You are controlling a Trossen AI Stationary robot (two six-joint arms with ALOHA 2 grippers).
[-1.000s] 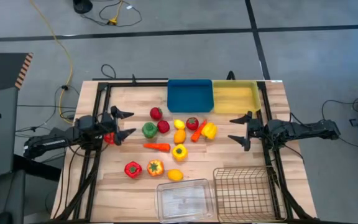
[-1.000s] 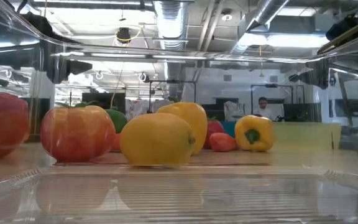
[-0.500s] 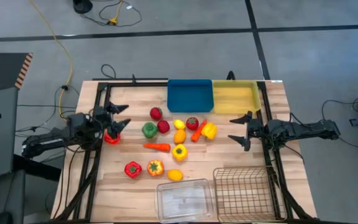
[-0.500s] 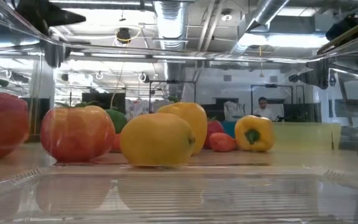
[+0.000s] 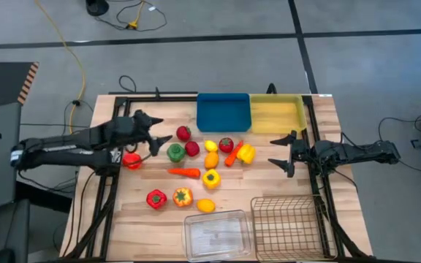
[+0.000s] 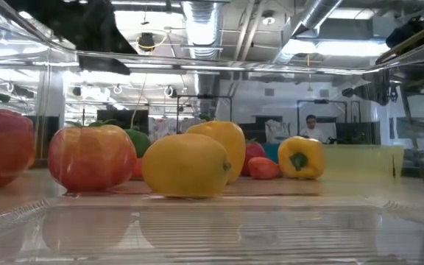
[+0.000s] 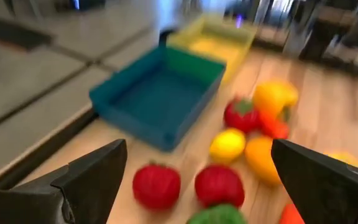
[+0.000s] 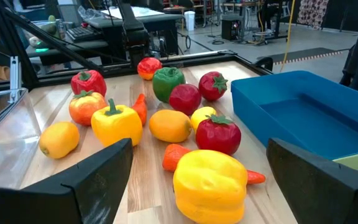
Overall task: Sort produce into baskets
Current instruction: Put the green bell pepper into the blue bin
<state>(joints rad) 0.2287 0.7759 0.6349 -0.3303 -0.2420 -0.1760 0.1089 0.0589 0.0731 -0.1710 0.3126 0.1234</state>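
Observation:
The produce lies loose in the middle of the wooden table: a red strawberry [image 5: 183, 133], a green pepper [image 5: 175, 152], a red berry [image 5: 192, 148], lemons, carrots [image 5: 185, 172] and yellow peppers [image 5: 211, 178]. My left gripper [image 5: 159, 129] is open and empty, just left of the strawberry, which also shows in the left wrist view [image 7: 156, 185]. My right gripper [image 5: 282, 151] is open and empty at the right, facing the yellow pepper [image 8: 210, 185]. The blue tray [image 5: 224, 112] and yellow tray [image 5: 276, 113] stand at the far edge. The clear bin [image 5: 217, 234] and wire-mesh basket [image 5: 286, 226] stand at the near edge.
A small red fruit [image 5: 131, 159] lies beside the left arm. A red pepper [image 5: 156, 199], an orange-red pepper [image 5: 182, 196] and a lemon [image 5: 206, 205] lie just beyond the clear bin. Black frame rails run along the table's left and right sides. People show far off in the low view.
My left gripper has reached toward the table's right and far edges, up to the red strawberry, and stays open. The small red fruit it stood over now lies uncovered behind it.

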